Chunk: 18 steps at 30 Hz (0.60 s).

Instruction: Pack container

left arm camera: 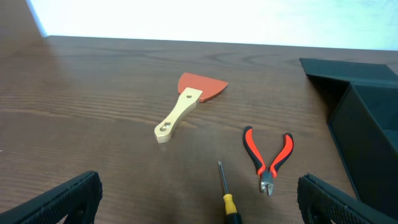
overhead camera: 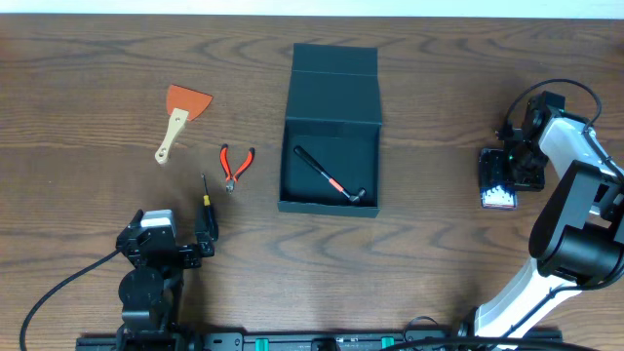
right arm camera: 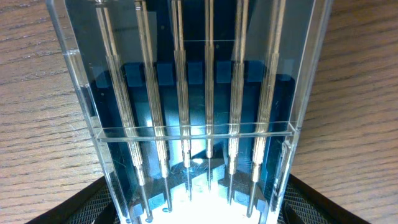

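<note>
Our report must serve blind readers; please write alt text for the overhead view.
An open dark box lies mid-table with a black, orange-banded tool inside. To its left lie an orange scraper, red-handled pliers and a small screwdriver near the open left gripper; at the right, the right gripper is over a clear drill-bit case.

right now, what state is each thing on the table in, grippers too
box: open, lid flap folded back
hammer: lying inside the box
scraper: flat on the table, outside the box
pliers: on the table, handles apart
screwdriver: on the table, by the left gripper
bit case: on the table, between the right fingers
left gripper: open, empty
right gripper: straddling the bit case, grip unclear
</note>
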### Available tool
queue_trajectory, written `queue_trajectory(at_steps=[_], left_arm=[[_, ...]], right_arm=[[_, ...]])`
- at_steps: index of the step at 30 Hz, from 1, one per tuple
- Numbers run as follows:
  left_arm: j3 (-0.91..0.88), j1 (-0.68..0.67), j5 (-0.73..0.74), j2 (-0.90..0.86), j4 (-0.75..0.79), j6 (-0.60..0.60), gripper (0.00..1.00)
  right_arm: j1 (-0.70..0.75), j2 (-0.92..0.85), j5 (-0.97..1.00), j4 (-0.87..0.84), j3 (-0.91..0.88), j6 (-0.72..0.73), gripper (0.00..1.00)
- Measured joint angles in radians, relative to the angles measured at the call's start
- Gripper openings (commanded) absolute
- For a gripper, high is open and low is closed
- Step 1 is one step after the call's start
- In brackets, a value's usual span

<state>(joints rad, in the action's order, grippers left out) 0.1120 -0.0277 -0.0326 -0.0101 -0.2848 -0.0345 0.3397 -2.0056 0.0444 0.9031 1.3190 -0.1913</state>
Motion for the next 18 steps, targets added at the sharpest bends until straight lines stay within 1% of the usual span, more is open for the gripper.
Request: queue_trajectory(at_steps=[18], left_arm=[[0.0,0.0,0.0,0.0,0.0,0.0,0.98]], right_arm=[[-0.011,0.0,-0.003,-0.003,0.0,0.021,0.7]])
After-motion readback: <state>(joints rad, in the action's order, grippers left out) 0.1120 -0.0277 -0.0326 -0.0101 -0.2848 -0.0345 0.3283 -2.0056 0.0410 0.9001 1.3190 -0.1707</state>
